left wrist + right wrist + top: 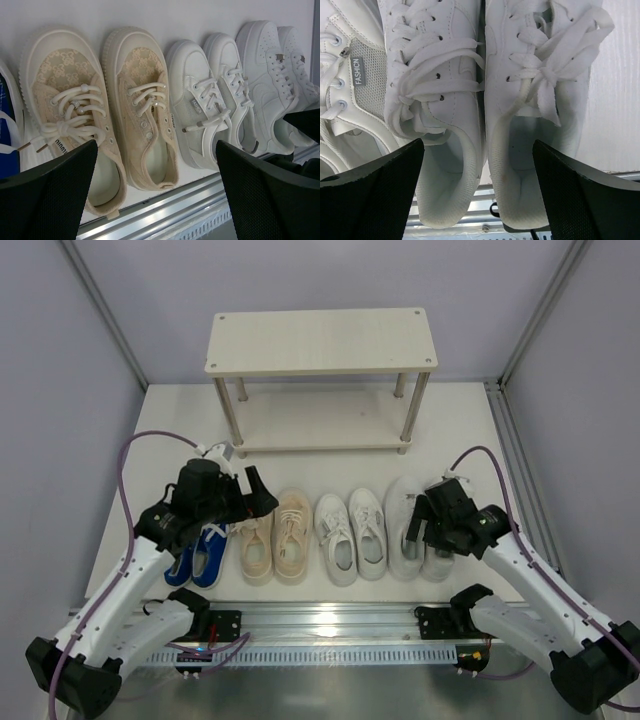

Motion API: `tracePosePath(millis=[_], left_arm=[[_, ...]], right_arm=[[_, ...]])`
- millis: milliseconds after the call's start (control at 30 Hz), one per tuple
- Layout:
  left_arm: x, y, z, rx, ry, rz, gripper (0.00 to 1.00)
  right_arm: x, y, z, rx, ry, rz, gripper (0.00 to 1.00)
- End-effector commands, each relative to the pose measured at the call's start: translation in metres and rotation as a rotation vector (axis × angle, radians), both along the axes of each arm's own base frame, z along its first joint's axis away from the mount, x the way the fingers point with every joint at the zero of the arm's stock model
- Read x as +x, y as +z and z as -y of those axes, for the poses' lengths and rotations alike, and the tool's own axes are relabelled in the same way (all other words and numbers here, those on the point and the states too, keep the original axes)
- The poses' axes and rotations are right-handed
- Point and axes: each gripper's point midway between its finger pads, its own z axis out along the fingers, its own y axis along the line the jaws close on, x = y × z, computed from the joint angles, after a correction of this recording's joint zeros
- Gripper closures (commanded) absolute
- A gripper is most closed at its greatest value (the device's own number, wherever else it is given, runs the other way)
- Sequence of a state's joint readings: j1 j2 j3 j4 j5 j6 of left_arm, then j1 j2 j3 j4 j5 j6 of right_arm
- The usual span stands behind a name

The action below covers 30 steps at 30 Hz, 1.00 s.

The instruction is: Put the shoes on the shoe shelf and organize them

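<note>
Black fingers (375,200) of the right gripper (477,145) stand spread wide, holding nothing, above the large white pair (455,75), and both heel openings lie between them. The left gripper (156,150) is likewise parted and empty. It hovers over the beige pair (65,80), with the heel of the right-hand beige shoe between its fingers. The shoe shelf (320,340) stands along the far edge of the table (330,465), at its middle. All four pairs lie in one row along the near edge, toes toward the shelf. The large white pair is nearest the right corner, then the smaller white pair (350,535), the beige pair, and the blue pair (200,562) nearest the left corner.
</note>
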<state>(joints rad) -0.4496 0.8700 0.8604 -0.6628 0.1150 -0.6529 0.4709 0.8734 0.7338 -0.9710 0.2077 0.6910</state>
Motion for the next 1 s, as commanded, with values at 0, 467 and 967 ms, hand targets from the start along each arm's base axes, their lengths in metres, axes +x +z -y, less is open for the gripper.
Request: tracePosePath(millis=[0,467,967], left_arm=[[0.0,0.002,-0.004,0.004,0.011,0.029,0.0],[-0.002,-0.001,-0.008,0.022,0.017,0.03,0.0],[-0.005,0.003,-0.015,0.039,0.032,0.049,0.0]], right_arm=[[0.009,-0.003,-0.006,0.001,0.003,0.026,0.1],[0.015,-0.042,-0.006,-0.138,0.035,-0.045,0.62],[0.031,-0.01,0.014,-0.231,-0.053,0.056,0.96]])
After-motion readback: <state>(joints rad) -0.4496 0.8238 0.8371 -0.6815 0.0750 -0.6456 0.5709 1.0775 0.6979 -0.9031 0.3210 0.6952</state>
